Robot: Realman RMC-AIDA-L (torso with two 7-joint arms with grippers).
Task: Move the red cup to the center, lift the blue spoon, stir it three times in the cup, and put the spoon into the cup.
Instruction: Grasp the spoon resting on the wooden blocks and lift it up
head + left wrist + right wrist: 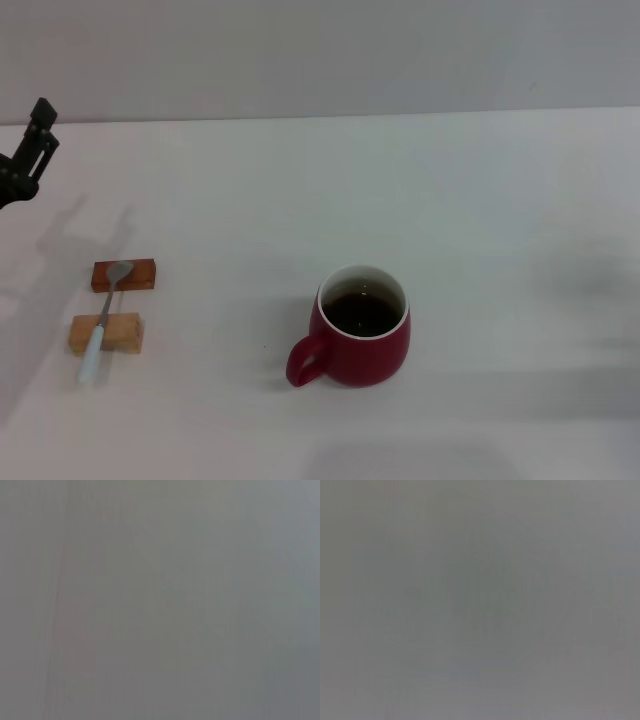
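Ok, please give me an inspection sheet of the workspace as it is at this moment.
Surface: white table, plain, shadows only.
Job's things: red cup upright, dark liquid inside, handle toward the robot's left; blue spoon lying across two blocks, bowl on the far one, untouched.
Clutter: reddish-brown wooden block and light wooden block under the spoon.
Grippers: left gripper raised at the far left edge, apart from everything; right gripper nothing seen.
Cables: nothing seen.
Surroundings: plain grey wall behind the table; both wrist views show only blank grey.
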